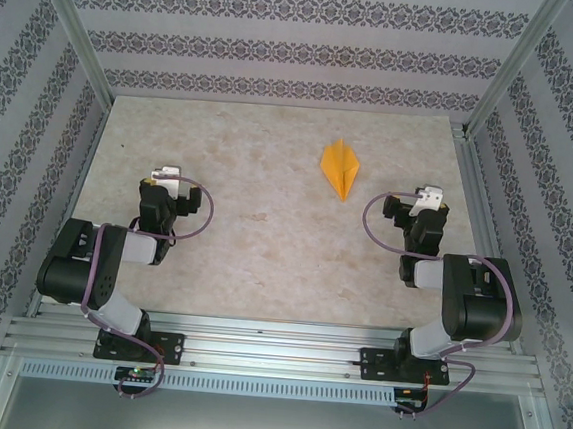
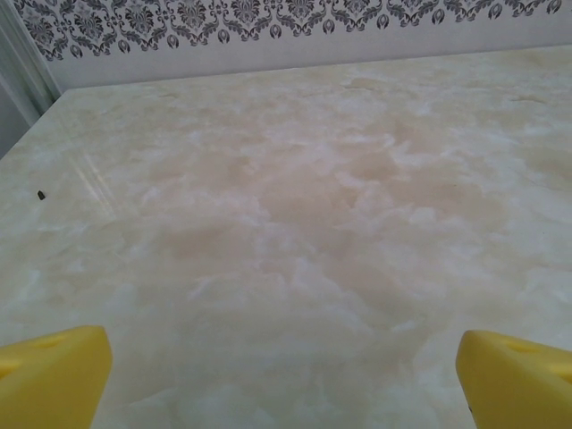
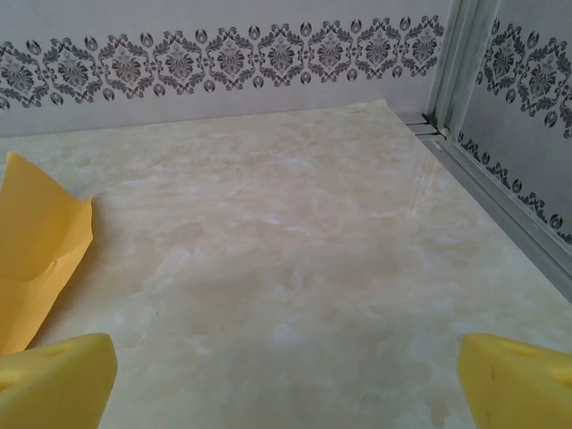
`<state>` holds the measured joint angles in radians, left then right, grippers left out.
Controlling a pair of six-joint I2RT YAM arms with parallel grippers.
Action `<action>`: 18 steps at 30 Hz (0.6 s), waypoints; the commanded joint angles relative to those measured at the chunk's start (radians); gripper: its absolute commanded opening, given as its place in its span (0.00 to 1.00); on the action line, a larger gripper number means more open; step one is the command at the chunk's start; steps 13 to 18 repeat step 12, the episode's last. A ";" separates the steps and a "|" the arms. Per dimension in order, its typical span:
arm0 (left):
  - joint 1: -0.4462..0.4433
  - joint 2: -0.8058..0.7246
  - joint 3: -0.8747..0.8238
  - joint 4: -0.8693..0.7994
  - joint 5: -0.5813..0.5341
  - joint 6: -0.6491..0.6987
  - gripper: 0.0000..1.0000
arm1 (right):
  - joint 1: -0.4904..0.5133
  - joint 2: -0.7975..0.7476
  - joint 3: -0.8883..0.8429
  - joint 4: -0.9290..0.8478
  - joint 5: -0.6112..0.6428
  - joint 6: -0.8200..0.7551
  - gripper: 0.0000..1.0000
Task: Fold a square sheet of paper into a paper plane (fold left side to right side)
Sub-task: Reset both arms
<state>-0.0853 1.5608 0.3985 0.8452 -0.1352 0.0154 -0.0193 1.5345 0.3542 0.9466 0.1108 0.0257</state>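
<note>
The orange-yellow folded paper dart (image 1: 340, 168), apparently ridged, lies on the marbled beige surface (image 1: 264, 243), nearer the right tool (image 1: 430, 196) than the left tool (image 1: 167, 174); the 2 are spread, empty.

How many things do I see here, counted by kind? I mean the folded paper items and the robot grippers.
paper plane, orange-yellow: 1
Grippers: 2, the left gripper and the right gripper, both open
Total: 3
</note>
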 commanded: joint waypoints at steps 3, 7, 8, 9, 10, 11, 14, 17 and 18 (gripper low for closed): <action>0.009 -0.001 0.011 -0.005 0.040 0.008 1.00 | 0.014 -0.003 0.005 0.042 -0.008 -0.022 0.98; 0.009 0.000 0.011 -0.005 0.040 0.008 1.00 | 0.015 -0.001 0.009 0.034 -0.008 -0.022 0.98; 0.009 0.000 0.011 -0.005 0.040 0.008 1.00 | 0.015 -0.002 0.009 0.035 -0.007 -0.022 0.98; 0.009 0.000 0.010 -0.006 0.040 0.008 1.00 | 0.014 -0.001 0.008 0.037 -0.005 -0.022 0.98; 0.009 0.000 0.011 -0.005 0.040 0.008 1.00 | 0.014 -0.001 0.008 0.036 -0.006 -0.021 0.98; 0.009 0.000 0.011 -0.006 0.040 0.008 1.00 | 0.015 -0.001 0.008 0.035 -0.006 -0.022 0.98; 0.009 0.000 0.010 -0.005 0.040 0.008 1.00 | 0.014 -0.002 0.008 0.037 -0.006 -0.021 0.98; 0.009 0.000 0.010 -0.005 0.040 0.008 1.00 | 0.014 -0.002 0.008 0.037 -0.006 -0.021 0.98; 0.009 0.000 0.010 -0.005 0.040 0.008 1.00 | 0.014 -0.002 0.008 0.037 -0.006 -0.021 0.98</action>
